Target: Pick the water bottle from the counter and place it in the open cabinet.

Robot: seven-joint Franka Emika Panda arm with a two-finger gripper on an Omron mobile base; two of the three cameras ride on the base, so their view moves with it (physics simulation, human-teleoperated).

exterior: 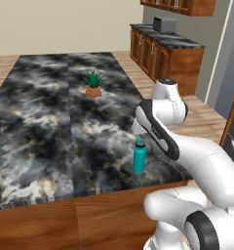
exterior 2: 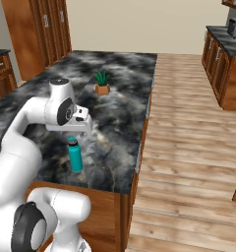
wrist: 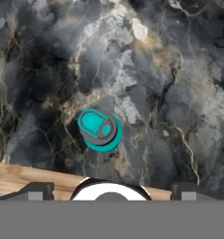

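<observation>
The water bottle (exterior: 139,156) (exterior 2: 75,157) stands upright near the front right corner of the black marble counter (exterior: 50,122) (exterior 2: 115,123). It is a slim teal cylinder with a dark cap. My gripper (exterior 2: 73,134) hangs just above the cap, pointing straight down. From the hand view I look down on the bottle's top (wrist: 101,130), slightly left of centre over the counter (wrist: 179,93). My gripper (wrist: 113,192) is open, its two fingertips (wrist: 34,191) far apart with nothing between them. Reddish-brown upper wall cabinets (exterior: 187,5) show at the far right; whether a door is open I cannot tell.
A small potted plant (exterior: 93,84) (exterior 2: 103,82) stands mid-counter toward the right edge. A toaster (exterior: 165,24) (exterior 2: 235,27) sits on the narrower marble top over lower wooden cabinets (exterior: 160,56). Wooden floor (exterior 2: 189,147) lies between the island and that side. The counter's wooden front edge (wrist: 20,175) is close to the bottle.
</observation>
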